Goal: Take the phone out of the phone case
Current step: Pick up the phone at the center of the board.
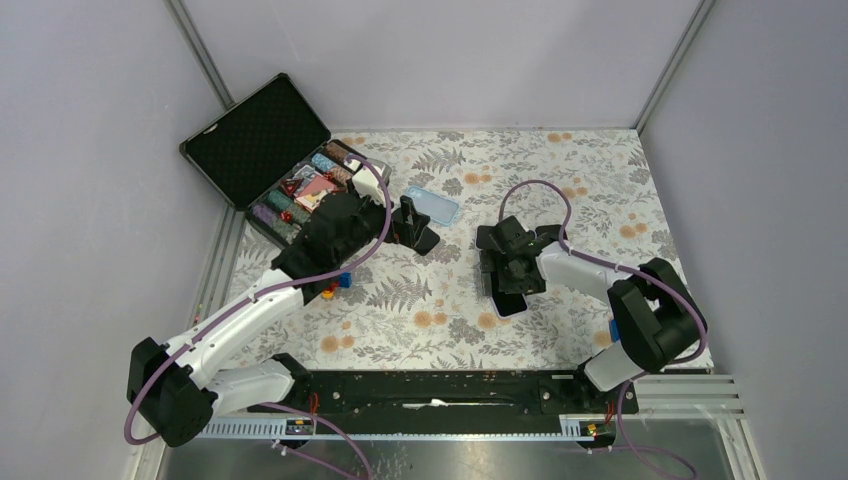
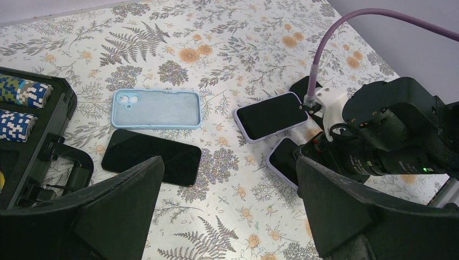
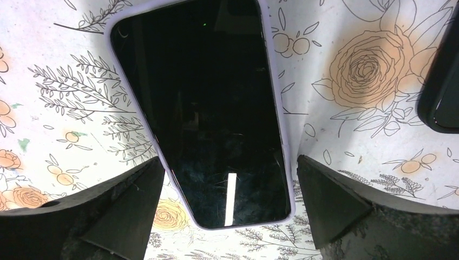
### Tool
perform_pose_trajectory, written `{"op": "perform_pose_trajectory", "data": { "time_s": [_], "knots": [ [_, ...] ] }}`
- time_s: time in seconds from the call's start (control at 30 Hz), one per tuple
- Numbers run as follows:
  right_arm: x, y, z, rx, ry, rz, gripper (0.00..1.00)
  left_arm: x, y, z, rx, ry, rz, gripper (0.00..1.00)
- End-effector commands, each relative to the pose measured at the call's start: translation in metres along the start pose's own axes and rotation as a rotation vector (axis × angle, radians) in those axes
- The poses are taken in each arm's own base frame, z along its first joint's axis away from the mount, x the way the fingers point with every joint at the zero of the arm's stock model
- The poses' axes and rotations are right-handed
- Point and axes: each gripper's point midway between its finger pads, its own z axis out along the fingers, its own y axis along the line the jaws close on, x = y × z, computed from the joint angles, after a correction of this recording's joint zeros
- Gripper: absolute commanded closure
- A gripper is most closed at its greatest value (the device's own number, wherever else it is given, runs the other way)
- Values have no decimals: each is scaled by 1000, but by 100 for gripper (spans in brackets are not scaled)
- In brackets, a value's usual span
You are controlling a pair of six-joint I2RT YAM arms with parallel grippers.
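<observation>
Phone (image 3: 205,135) in a lilac case (image 3: 272,81) lies face up on the flowered table (image 3: 357,70), lengthwise in the gap between the spread jaws of the right gripper (image 3: 228,162). Only the right wrist view shows this fit, along with the rim of a dark phone (image 3: 441,86) outside the finger on that view's right. The left wrist view shows the left gripper (image 2: 228,162) wide open too, holding nothing. Ahead of its jaws lie things the close-up misses: a blue case (image 2: 157,108) with nothing in it, a bare black phone (image 2: 151,157) just beside it towards the left finger, and a second lilac-cased phone (image 2: 272,115) towards the right finger (close by the other arm's wrist). The top view takes in the whole open box of chips (image 1: 255,140); the left wrist view catches only its corner.
</observation>
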Motion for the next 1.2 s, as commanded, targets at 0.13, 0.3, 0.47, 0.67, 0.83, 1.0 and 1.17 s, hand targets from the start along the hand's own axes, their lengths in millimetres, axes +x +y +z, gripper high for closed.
{"op": "perform_pose_trajectory", "data": {
  "time_s": [0.13,0.3,0.47,0.67,0.83,1.0,1.17],
  "knots": [
    [7,2,-2,44,47,-19,2,-42,-13,-7,37,-110,-1,1],
    [18,5,0,31,79,-9,2,-41,-13,-7,38,-108,-2,1],
    [24,5,4,36,117,-19,19,-42,-14,-8,38,-111,-4,1],
    [19,8,3,20,90,-24,35,-45,-13,-11,32,-121,3,1],
    [7,18,-5,-36,31,-8,40,-47,-14,-14,36,-136,-5,1],
    [-8,53,-27,-250,-50,42,40,-45,-8,-13,11,-142,-16,1],
    [-18,98,-38,-498,-38,112,43,-43,-2,-8,-26,-122,-17,1]
  ]
}}
